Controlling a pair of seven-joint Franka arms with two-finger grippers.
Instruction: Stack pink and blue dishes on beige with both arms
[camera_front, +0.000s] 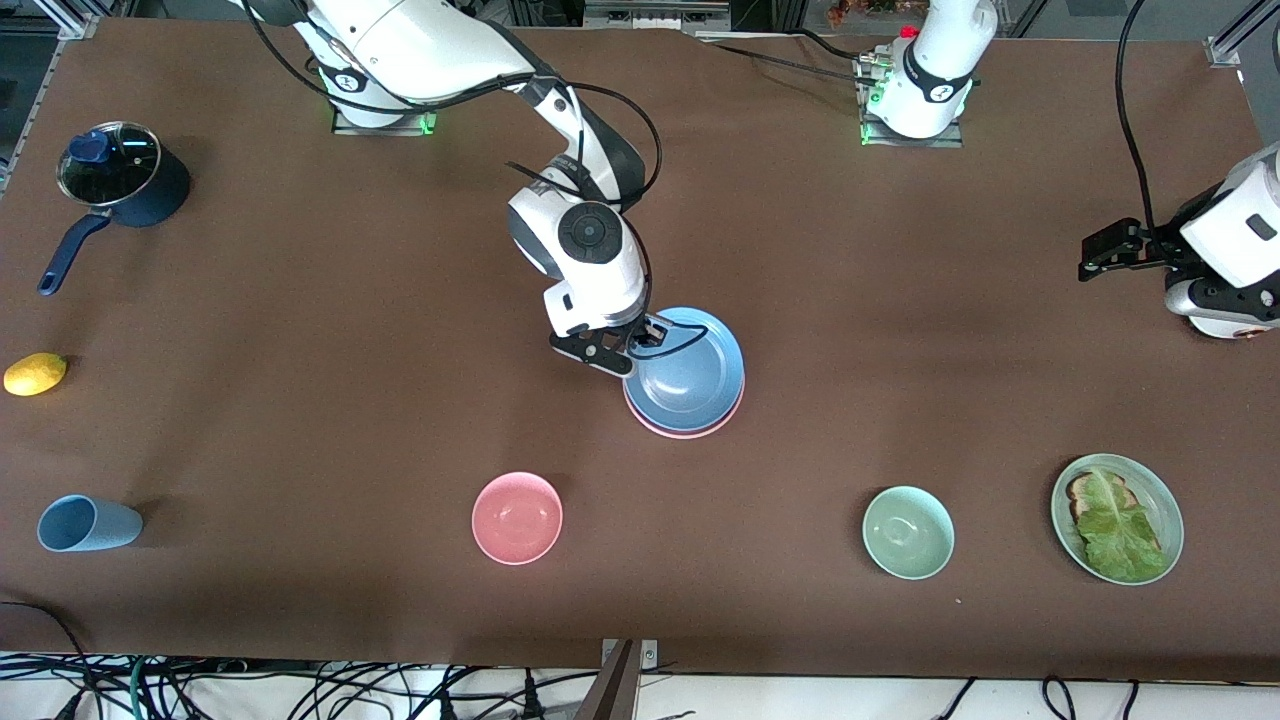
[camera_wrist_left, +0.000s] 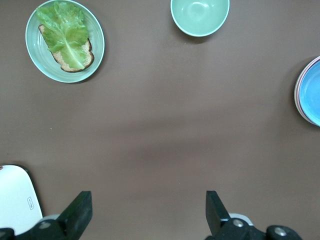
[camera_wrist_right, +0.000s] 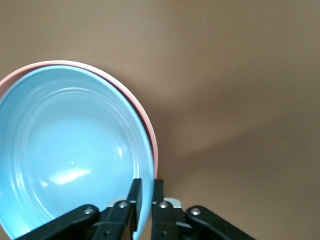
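We see the right hand (camera_front: 632, 352) pinching the blue plate's (camera_front: 688, 375) rim at mid-bench (it sits tilted on the pink plate (camera_front: 690, 429)). The left hand (camera_wrist_left: 148, 212) waits, fingers spread, empty.

Front camera: high, facing the robots, whole table (camera_front: 300, 330). Right wrist: close over blue plate (camera_wrist_right: 70, 155) (camera_front: 690, 370). Left wrist: higher (plate edge (camera_wrist_left: 312, 92) shared).

Stacked plates (camera_front: 690, 375) mid-worktop (camera_front: 300, 400). Nearer the camera than these: two bowls (camera_front: 517, 517). Toward the left arm's end: lettuce plate (camera_front: 1160, 500).
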